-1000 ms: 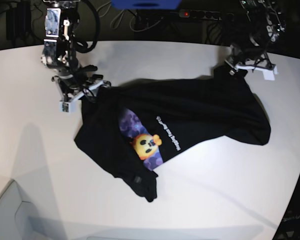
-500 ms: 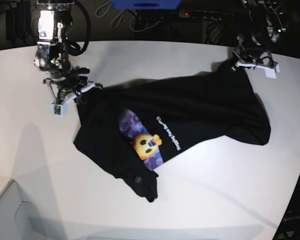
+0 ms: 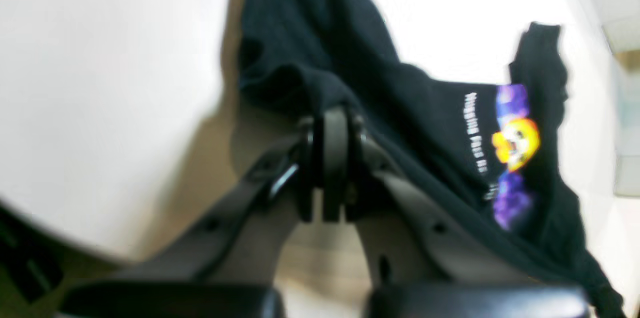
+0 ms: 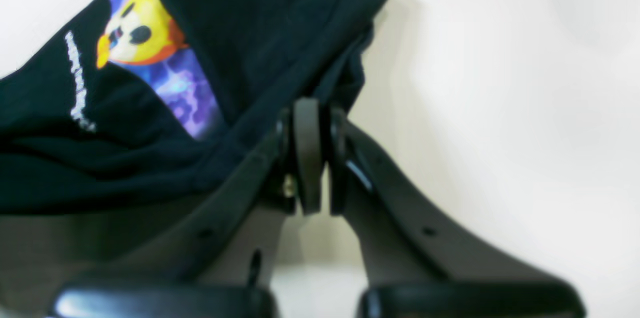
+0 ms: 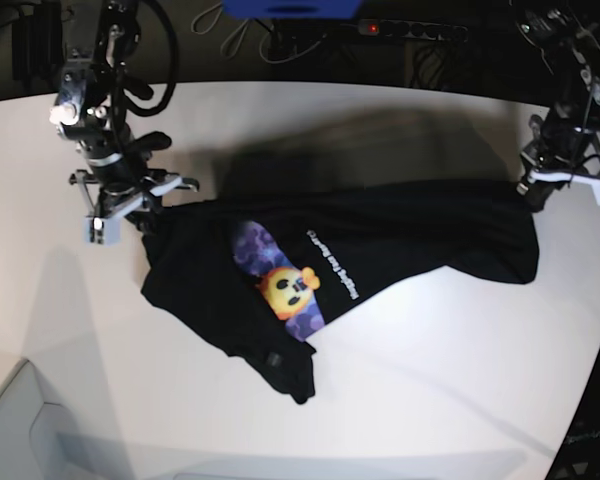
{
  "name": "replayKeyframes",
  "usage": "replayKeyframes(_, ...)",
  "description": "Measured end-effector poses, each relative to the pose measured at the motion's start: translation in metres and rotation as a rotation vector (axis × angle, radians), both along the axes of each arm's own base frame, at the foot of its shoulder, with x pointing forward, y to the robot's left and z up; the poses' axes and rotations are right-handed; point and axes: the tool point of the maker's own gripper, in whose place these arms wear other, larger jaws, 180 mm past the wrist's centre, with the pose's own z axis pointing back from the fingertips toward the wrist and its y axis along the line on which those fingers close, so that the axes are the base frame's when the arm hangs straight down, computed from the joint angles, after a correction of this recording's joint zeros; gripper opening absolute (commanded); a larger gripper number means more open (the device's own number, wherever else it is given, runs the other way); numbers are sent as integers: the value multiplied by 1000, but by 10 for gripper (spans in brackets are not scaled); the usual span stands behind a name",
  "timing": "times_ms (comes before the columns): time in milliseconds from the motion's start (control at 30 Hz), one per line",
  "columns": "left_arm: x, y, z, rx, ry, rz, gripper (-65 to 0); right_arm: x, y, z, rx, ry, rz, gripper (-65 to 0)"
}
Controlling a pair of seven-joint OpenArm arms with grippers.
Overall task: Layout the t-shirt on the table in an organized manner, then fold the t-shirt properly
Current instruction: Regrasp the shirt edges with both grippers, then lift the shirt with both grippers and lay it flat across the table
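The black t-shirt (image 5: 400, 235) hangs stretched between my two grippers, its lower part crumpled on the white table (image 5: 430, 400), with the purple, orange and yellow print (image 5: 285, 285) facing up. At the base view's right, my left gripper (image 5: 533, 190) is shut on a bunched shirt edge; in the left wrist view the closed gripper (image 3: 330, 118) pinches the t-shirt (image 3: 400, 98). At the left, my right gripper (image 5: 145, 212) is shut on the opposite edge. In the right wrist view that gripper (image 4: 310, 108) clamps the t-shirt (image 4: 250, 33).
A power strip (image 5: 400, 30) with cables and a blue object (image 5: 290, 8) lie beyond the table's far edge. A pale box corner (image 5: 10, 430) shows at the bottom left. The table's curved edge runs close to my left gripper on the right.
Both grippers shut on the shirt's upper corners and pulled apart. The left one swung out and toward the front, the right one further left. The shirt's top edge is now stretched and raised.
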Motion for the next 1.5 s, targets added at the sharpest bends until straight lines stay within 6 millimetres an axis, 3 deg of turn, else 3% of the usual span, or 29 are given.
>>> replayKeyframes(133,35,2,23,0,-65,-32,-647,19,26,14,6,-43,82,-650)
replayKeyframes(267,88,2,55,6,-129,-108,-647,60,32,57,-29,-174,129,-650)
replayKeyframes(367,126,5,79,27,-185,-141,-647,96,25,76,-36,-231,117,-650)
replayKeyframes(467,158,-7,76,37,-138,-208,-647,130,7,80,-53,-224,95,-650)
replayKeyframes(533,184,-16,90,36,-149,-257,-647,154,-9,93,-60,-237,55,-650)
replayKeyframes(633,234,-27,132,62,-228,-293,-647,186,-27,131,-74,-306,27,-650)
replayKeyframes(767,289,-54,196,77,-342,-342,-647,214,-49,215,-121,-476,-4,-650)
replayKeyframes(967,323,-72,231,115,-392,-361,-647,220,-95,310,-161,-647,-90,-650)
replayKeyframes(1067,328,-80,258,126,-447,-377,-647,208,-113,339,-144,-730,-146,-650)
replayKeyframes(1167,327,-77,256,133,-449,-369,-647,201,-124,312,-139,-686,-170,-650)
replayKeyframes(1267,321,-78,211,115,-363,-383,-647,188,-124,247,-142,-546,-169,-650)
replayKeyframes(1333,314,-77,181,103,-304,-382,-647,176,-116,223,-140,-513,-158,-650)
replayKeyframes(1400,308,-75,159,100,-262,-378,-647,164,-104,217,-137,-518,-141,-650)
replayKeyframes(1500,300,-71,144,105,-243,-371,-647,145,-94,210,-145,-535,-135,-650)
